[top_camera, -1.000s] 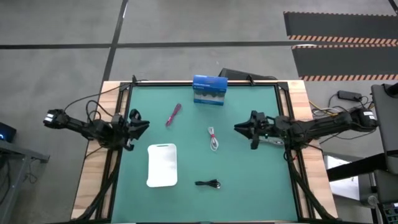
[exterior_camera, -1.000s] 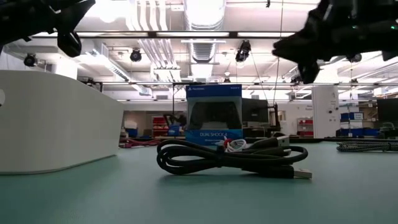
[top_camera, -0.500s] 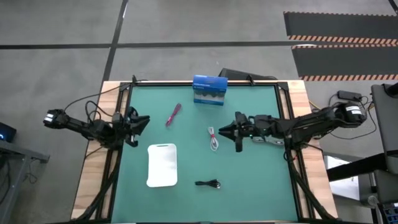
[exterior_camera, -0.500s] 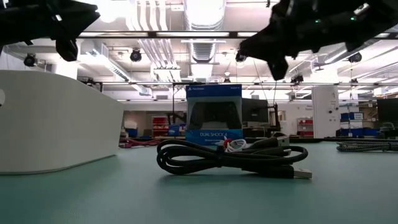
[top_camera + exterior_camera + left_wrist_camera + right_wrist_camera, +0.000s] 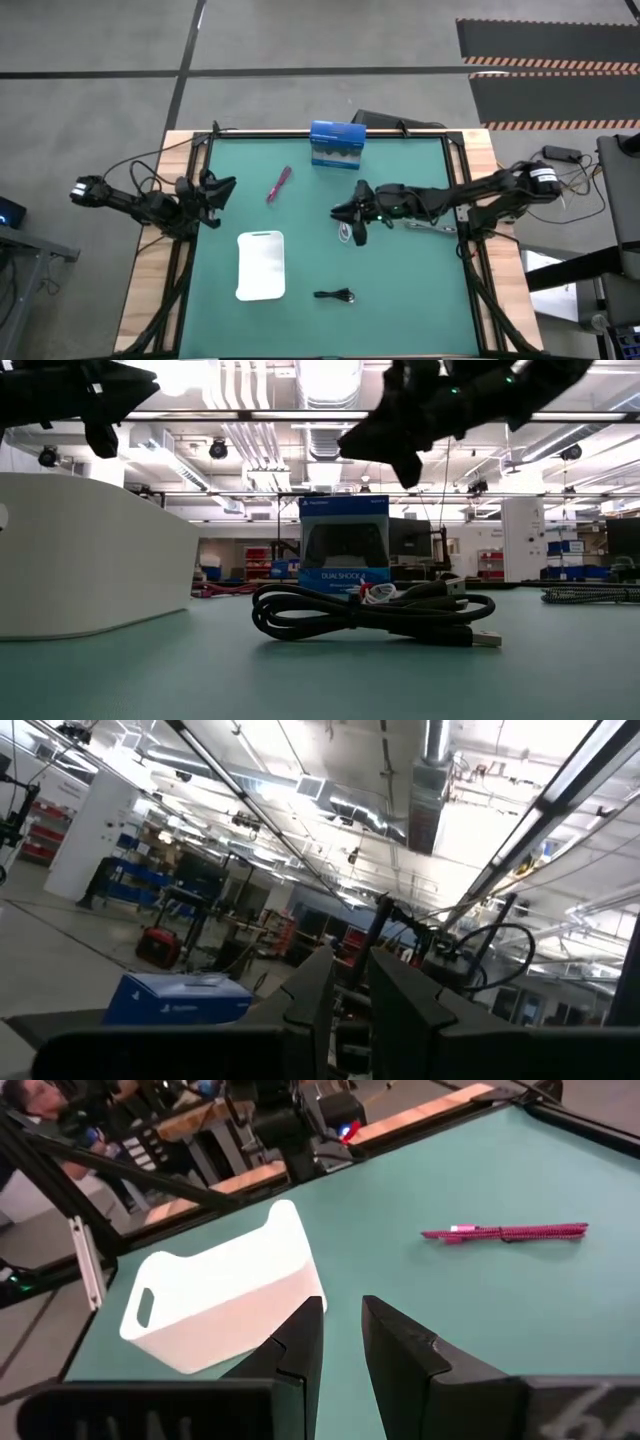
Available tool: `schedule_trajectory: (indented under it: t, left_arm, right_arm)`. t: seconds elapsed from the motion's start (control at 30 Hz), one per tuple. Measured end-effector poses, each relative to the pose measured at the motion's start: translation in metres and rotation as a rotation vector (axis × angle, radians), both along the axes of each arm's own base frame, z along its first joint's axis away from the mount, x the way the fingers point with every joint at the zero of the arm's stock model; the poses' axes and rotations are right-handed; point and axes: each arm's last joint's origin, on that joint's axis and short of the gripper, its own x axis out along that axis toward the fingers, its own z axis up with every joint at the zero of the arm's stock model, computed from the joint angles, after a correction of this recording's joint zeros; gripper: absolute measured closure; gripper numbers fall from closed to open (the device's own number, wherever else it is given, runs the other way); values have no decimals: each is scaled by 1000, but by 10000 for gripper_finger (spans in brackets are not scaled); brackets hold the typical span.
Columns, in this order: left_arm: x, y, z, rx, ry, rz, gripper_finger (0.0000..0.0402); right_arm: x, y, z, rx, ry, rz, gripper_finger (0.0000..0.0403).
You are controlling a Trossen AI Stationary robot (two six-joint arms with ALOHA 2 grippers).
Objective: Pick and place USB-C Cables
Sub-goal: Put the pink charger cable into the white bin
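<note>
Four cable bundles lie flat on the green mat: the pink-red cable (image 5: 279,184) (image 5: 505,1233) toward the far left, the white cable (image 5: 346,233) (image 5: 380,593) at mid-table, the black cable (image 5: 335,295) (image 5: 370,615) near the front edge, and a grey cable at the right. My right gripper (image 5: 338,214) (image 5: 385,450) (image 5: 343,1325) hovers above the white cable with its fingers slightly open, well clear of the mat. My left gripper (image 5: 226,186) (image 5: 352,982) waits, slightly open, at the table's left edge. The white tray (image 5: 262,264) (image 5: 225,1300) stands on the mat left of centre.
A blue box (image 5: 337,145) (image 5: 343,545) stands upright at the far edge. The tray's tall white wall (image 5: 90,555) fills the left of the low view. Open green mat lies between the tray and the white cable, and to the right of the black cable.
My right gripper has travelled from near the table's right edge toward the left, staying high above the mat, and now hangs over the white cable. My left gripper has drifted slightly toward the far edge. The cables and tray have not moved.
</note>
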Motion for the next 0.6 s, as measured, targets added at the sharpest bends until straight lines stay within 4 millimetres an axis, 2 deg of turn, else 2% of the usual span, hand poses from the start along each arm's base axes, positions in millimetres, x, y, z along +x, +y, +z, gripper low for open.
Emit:
schedule_trajectory:
  t: [0.3, 0.6]
  left_arm:
    - [-1, 0, 1, -4, -14, -2, 349]
    - [-3, 1, 4, -11, -42, -3, 349]
  right_arm:
    - [33, -1, 17, -5, 70, -10, 339]
    - [75, -9, 38, -62, 196, -7, 339]
